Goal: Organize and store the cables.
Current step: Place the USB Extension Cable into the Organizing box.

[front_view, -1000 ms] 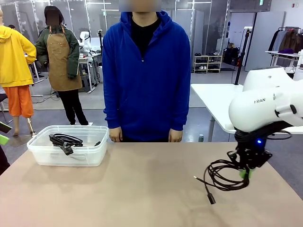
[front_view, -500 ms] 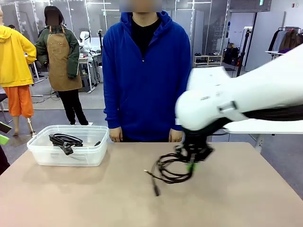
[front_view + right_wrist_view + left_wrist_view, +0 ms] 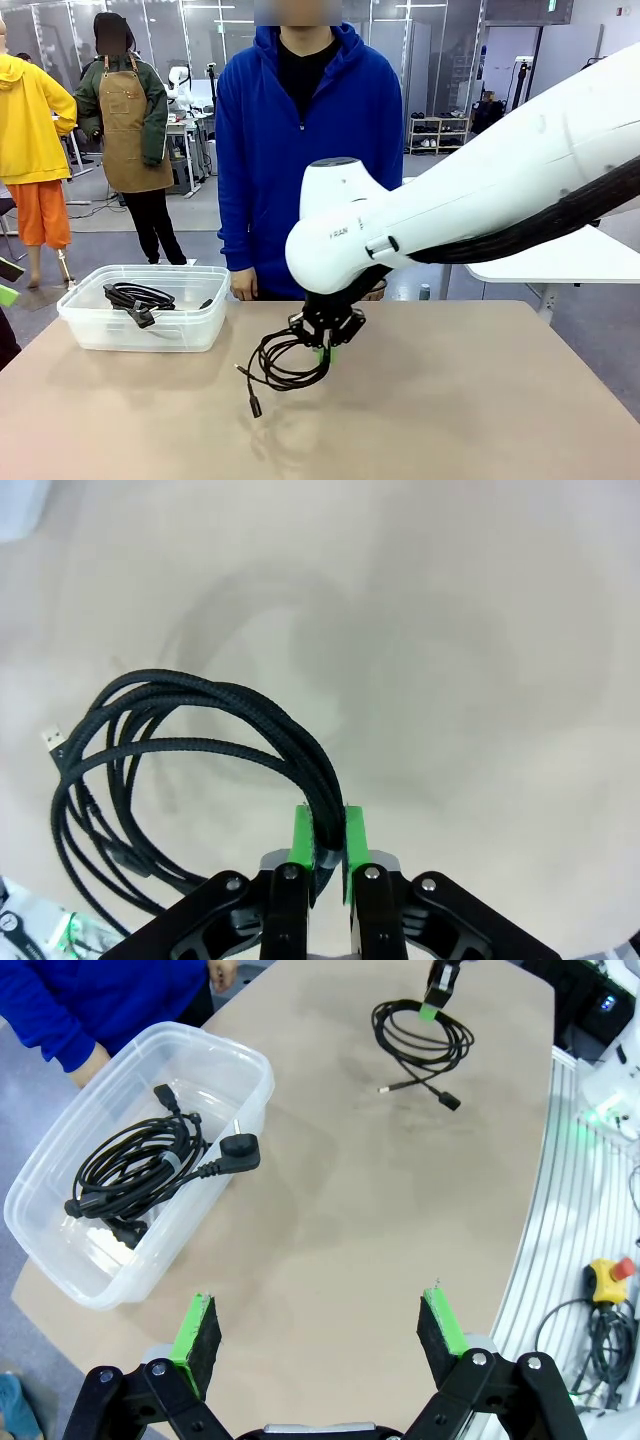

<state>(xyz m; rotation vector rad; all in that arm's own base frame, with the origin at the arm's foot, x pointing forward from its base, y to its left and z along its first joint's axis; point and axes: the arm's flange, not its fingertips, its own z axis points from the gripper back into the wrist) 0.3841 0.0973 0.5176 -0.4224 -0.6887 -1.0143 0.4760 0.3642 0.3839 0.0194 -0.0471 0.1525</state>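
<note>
My right gripper (image 3: 322,350) is shut on a black coiled cable (image 3: 285,365), which hangs just above the middle of the table with a plug tip dangling low. From the right wrist, the braided cable (image 3: 180,750) is pinched between the green pads (image 3: 302,832) of the right gripper (image 3: 327,832). Another coiled cable (image 3: 135,297) with a two-pin power plug (image 3: 240,1149) lies inside the clear plastic bin (image 3: 80,325) at the table's left. My left gripper (image 3: 318,1330) hangs open high at the table's left end, nothing between its fingers; the carried cable (image 3: 420,1040) shows far off.
A person in a blue hoodie (image 3: 308,160) stands at the far edge, hands (image 3: 243,287) down at the table edge. Bare tan tabletop (image 3: 480,420) lies right of the carried coil and between it and the bin. Other people stand in the background left.
My right arm has swept from the table's right side leftward to the middle, carrying the coiled cable toward the bin. The bin and its cable have not moved.
</note>
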